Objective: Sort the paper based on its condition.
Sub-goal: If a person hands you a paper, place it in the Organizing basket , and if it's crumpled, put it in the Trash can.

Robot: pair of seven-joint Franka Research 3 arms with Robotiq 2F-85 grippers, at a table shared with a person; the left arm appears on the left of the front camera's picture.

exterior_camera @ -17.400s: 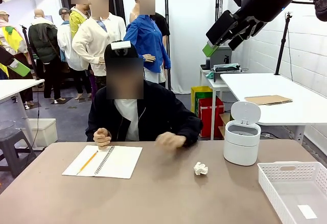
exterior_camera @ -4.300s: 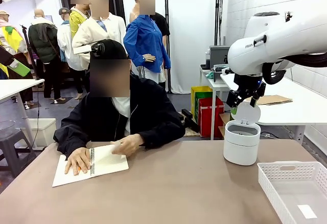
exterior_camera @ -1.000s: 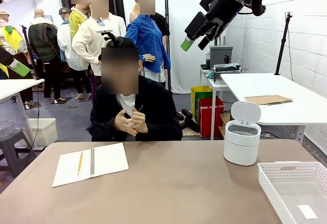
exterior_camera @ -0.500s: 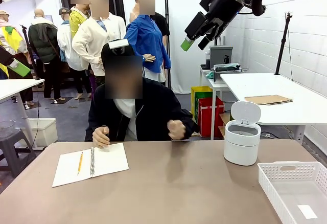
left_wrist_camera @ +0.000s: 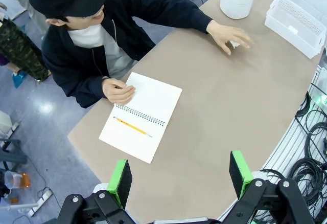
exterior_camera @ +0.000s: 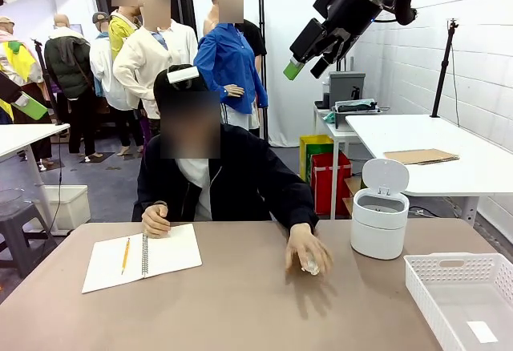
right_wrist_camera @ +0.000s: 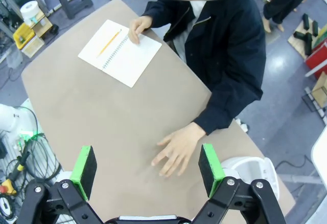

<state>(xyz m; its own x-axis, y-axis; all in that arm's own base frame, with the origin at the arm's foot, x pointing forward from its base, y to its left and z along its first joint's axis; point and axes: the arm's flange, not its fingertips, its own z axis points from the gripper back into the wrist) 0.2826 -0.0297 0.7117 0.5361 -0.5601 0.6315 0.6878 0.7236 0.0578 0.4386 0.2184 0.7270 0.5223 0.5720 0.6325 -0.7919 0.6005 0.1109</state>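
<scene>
1. L gripper is hovering high, jaws wide, empty, well apart from paper wad.
2. Person's hand is covering paper wad, near bin.
3. R gripper is hanging wide open, empty, approx. above paper wad: nearer arm.

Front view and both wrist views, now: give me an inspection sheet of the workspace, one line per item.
Surface: brown table, shared with a seated person.
Job's things: small crumpled white paper wad on the table under the person's hand; flat white piece in the white plastic basket, too small to identify.
Clutter: open white spiral notebook with yellow pencil; white lidded bin, lid up.
End effectors: left end effector open, empty, high above the table; right end effector open, empty, high up.
Cables: black cable bundles beside the table edge.
Surroundings: second white table carrying a brown cardboard sheet.
</scene>
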